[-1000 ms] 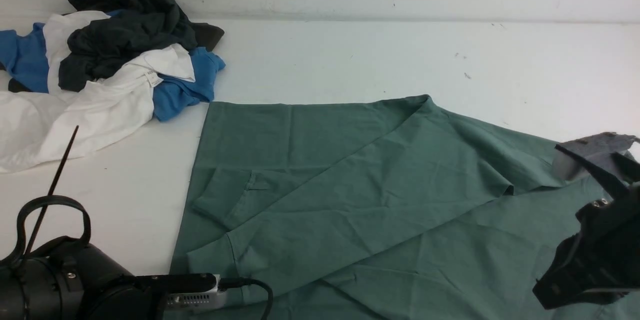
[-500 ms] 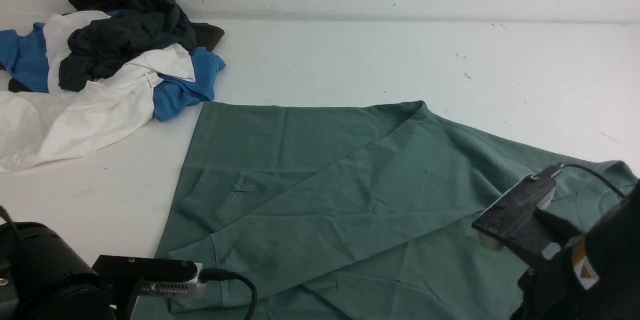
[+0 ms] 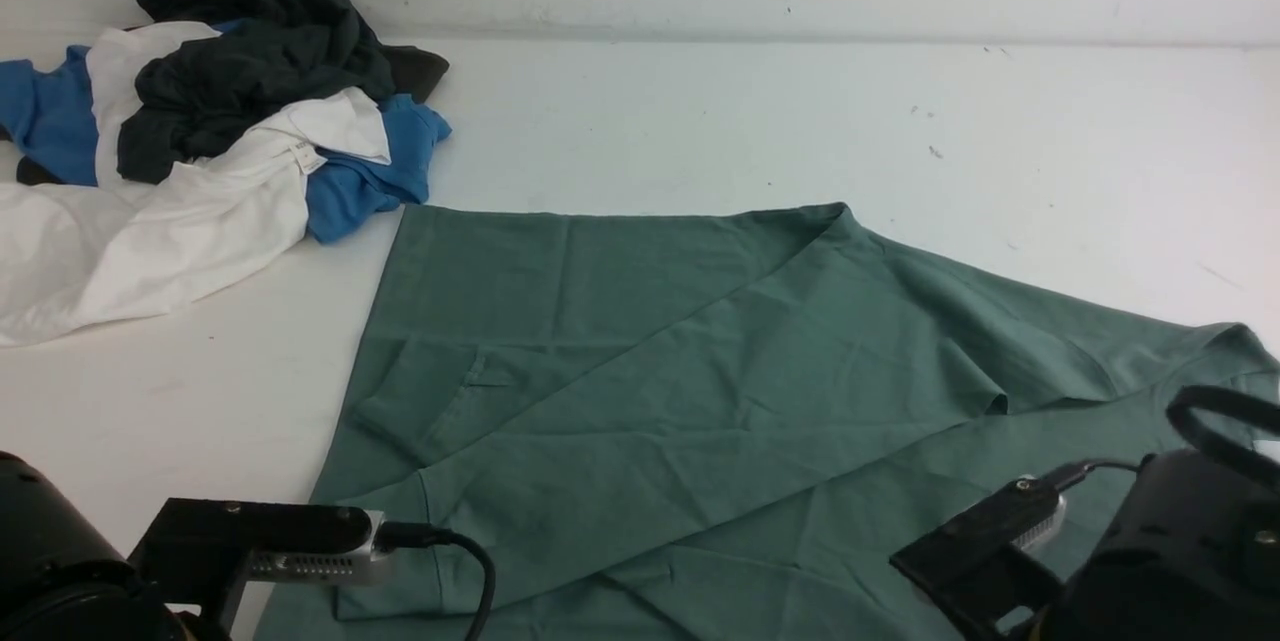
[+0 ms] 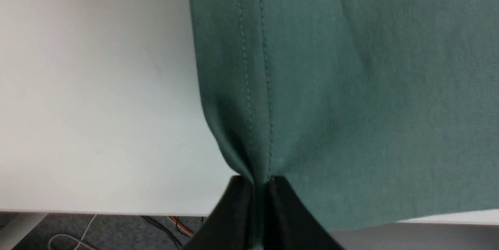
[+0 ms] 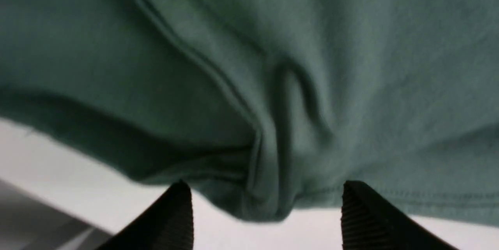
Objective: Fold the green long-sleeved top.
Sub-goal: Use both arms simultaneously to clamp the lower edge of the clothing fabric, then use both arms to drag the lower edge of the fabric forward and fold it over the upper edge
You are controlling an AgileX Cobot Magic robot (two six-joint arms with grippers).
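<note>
Right, the green long-sleeved top (image 3: 700,371) lies spread across the near half of the table (image 3: 700,111), its near hem right at the table's front edge, with a sleeve (image 3: 640,441) laid diagonally over the body.

The left gripper (image 4: 260,181) is pinched tight on the stitched hem, and it's a deep bite, well up between the fingers. The right gripper (image 5: 267,189) stands wide, jaws either side of a puckered ridge of cloth, clamping nothing.

So that's the worry: one corner is held and the other is loose. If the left arm lifts or pulls now, I'd expect the cloth to swing round that single pinch, skewing the body and dragging the crossed sleeve out of place. Even that deep grip could also slip off the hem under load.

On the right, the bunched ridge is the trap. Close on it and the jaws may take several layers at once, locking in a crease. Come in shallow and they may close on air.

Watch the front edge too, because slack hem there could slide over and pull more fabric after it.

Far left, a heap of other clothes (image 3: 200,121) sits just beside the top's far corner. Any shove that way risks tangling them.
</note>
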